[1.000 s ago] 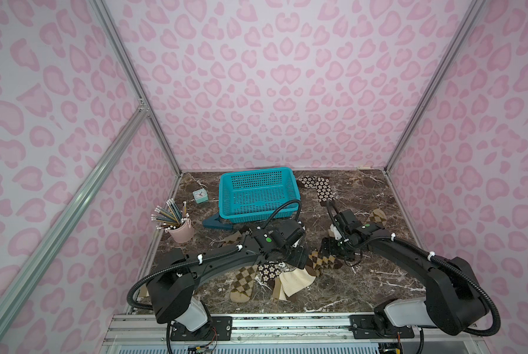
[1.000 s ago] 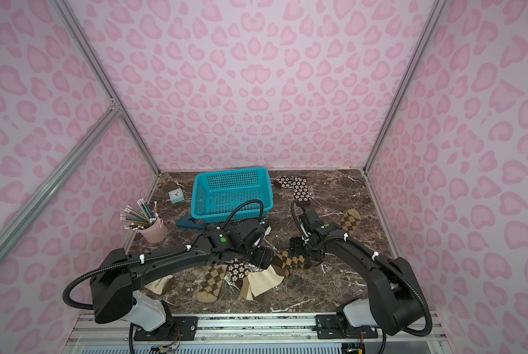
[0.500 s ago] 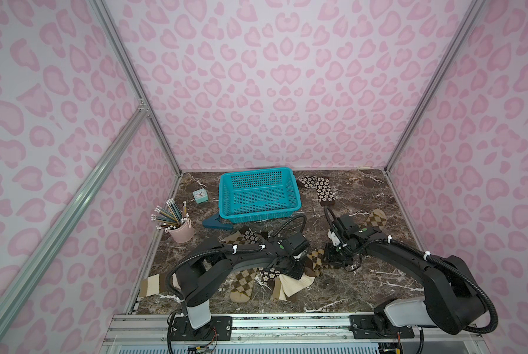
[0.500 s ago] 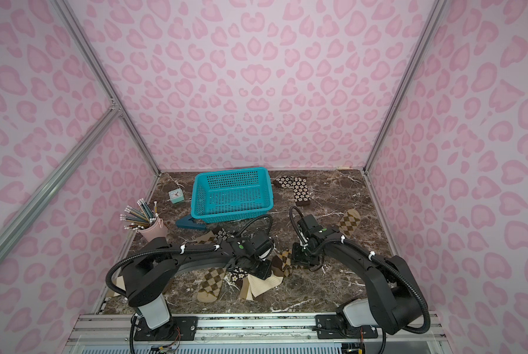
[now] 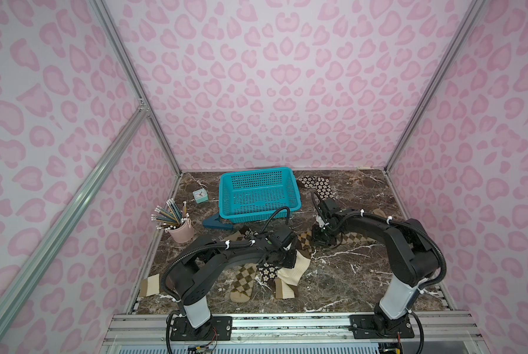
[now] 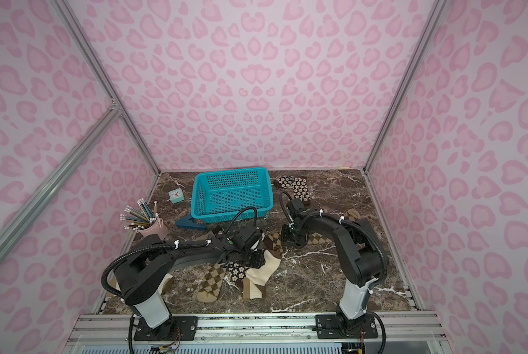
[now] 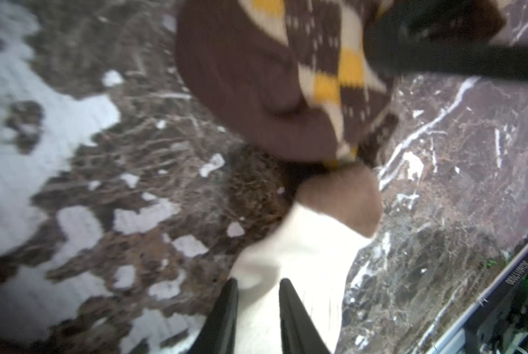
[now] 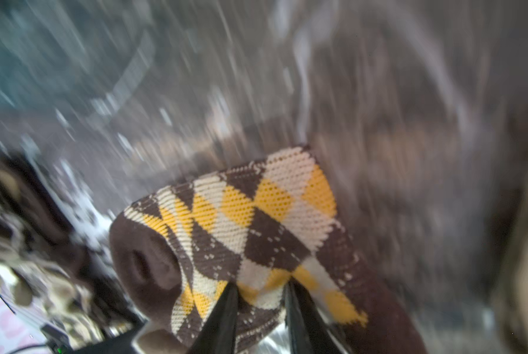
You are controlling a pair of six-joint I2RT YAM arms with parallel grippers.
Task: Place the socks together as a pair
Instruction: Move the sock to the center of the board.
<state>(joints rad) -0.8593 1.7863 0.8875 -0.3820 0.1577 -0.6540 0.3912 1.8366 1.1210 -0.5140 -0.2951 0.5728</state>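
Note:
Several socks lie in a loose heap on the marble table. My left gripper (image 7: 258,285) is shut on the cream sock (image 7: 296,260) with a brown toe, low over the heap in both top views (image 5: 287,260) (image 6: 255,260). My right gripper (image 8: 259,286) is shut on a pinched fold of the brown-orange argyle sock (image 8: 256,220), just right of the heap (image 5: 321,240) (image 6: 290,237). A tan-olive argyle sock (image 5: 244,280) and a dark flowered sock (image 5: 267,271) lie beside the cream one. Another argyle sock (image 5: 353,237) lies partly hidden under my right arm.
A teal basket (image 5: 258,193) stands at the back with a dark flowered sock (image 5: 317,185) to its right. A pink pencil cup (image 5: 181,231), a small clock (image 5: 200,195) and a dark blue tool (image 5: 216,222) stand at the left. A striped sock (image 5: 150,285) lies at the near left edge.
Both grippers have gone from wide open to shut. The left one came down onto the cream sock, the right one onto the brown-orange argyle sock.

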